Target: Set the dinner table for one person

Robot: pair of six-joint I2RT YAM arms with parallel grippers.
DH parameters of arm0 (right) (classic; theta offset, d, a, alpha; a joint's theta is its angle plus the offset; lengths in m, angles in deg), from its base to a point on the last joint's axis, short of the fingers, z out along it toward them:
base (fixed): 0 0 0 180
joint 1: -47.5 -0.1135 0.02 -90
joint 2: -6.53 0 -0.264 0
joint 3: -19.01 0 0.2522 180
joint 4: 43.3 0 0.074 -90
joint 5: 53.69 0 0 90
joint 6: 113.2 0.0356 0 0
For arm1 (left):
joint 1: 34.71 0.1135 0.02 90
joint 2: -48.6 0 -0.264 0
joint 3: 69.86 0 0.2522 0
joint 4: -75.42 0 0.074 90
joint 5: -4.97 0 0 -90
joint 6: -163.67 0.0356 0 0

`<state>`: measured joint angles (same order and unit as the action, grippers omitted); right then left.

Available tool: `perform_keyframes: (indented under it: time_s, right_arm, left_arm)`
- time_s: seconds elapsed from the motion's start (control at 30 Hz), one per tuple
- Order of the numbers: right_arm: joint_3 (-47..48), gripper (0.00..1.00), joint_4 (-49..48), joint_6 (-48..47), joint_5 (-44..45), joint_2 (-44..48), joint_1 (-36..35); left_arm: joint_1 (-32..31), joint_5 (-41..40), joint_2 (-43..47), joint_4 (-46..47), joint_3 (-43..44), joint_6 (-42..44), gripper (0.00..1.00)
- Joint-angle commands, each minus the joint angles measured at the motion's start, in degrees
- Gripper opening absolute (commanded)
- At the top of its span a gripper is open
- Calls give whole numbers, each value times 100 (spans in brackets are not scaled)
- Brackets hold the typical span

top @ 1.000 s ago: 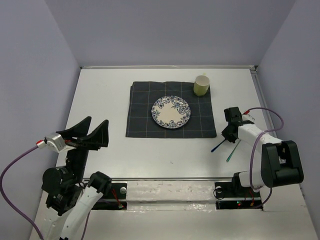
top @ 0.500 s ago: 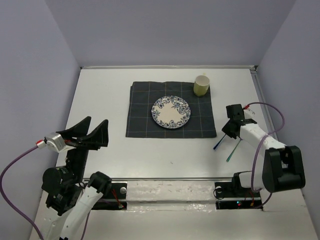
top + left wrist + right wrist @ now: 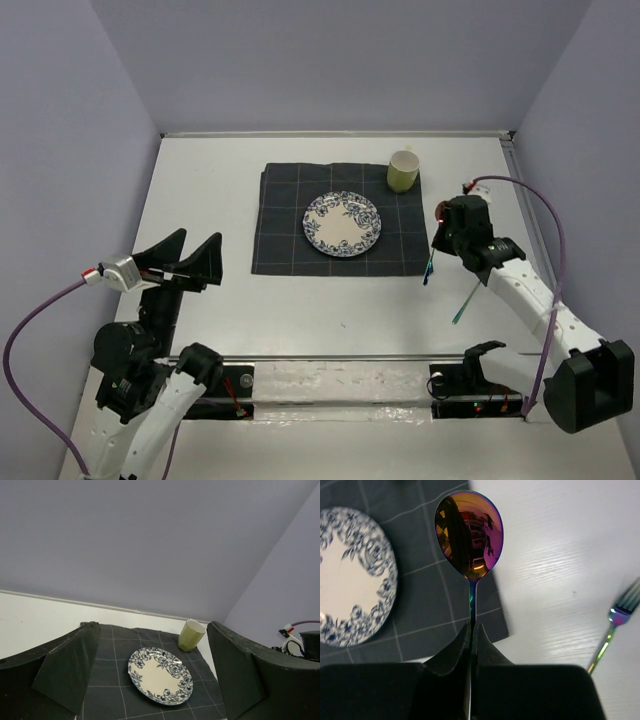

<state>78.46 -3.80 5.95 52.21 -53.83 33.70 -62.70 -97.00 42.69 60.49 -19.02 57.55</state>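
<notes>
On the dinner table [image 3: 205, 205] lies a dark grid-lined cloth [image 3: 285, 235] bearing a blue-flowered plate [image 3: 342, 223] and a pale green cup [image 3: 403, 171]. My right gripper [image 3: 438, 238] hangs over the cloth's right edge, shut on the handle of an iridescent spoon [image 3: 428, 268]. In the right wrist view the spoon [image 3: 469, 535] sticks out ahead of the gripper [image 3: 472, 626], its bowl above the cloth's corner [image 3: 445, 605]. A matching fork [image 3: 465, 302] lies on the table to the right. My left gripper [image 3: 190, 252] is raised at the near left, open and holding nothing.
Lilac walls enclose the table on the left, back and right. A metal rail [image 3: 330, 358] with both arm bases runs along the near edge. In the left wrist view the plate [image 3: 160, 676] and cup [image 3: 190, 635] lie ahead between the fingers.
My right gripper has shut on the spoon and carried it off the table, up and toward the cloth's right edge. The fork stays where it was. The left arm has barely shifted.
</notes>
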Motion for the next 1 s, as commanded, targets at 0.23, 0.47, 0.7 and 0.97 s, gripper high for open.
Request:
perform_keyframes:
  time_s: [0.23, 0.47, 0.7, 0.97]
  right_arm:
    - [906, 0, -807, -515, -649, -1311, -817]
    - [1275, 0, -921, -541, -904, -2032, -817]
    - [1662, 0, -895, -814, -782, -2699, -817]
    - [2145, 0, -895, -893, -562, -3412, -817]
  left_arm:
    - [109, 133, -165, 231, 36, 83, 99]
    - [101, 151, -94, 222, 36, 83, 99]
    - [21, 256, -94, 240, 36, 65, 99]
    - [-22, 221, 11, 214, 54, 100, 99]
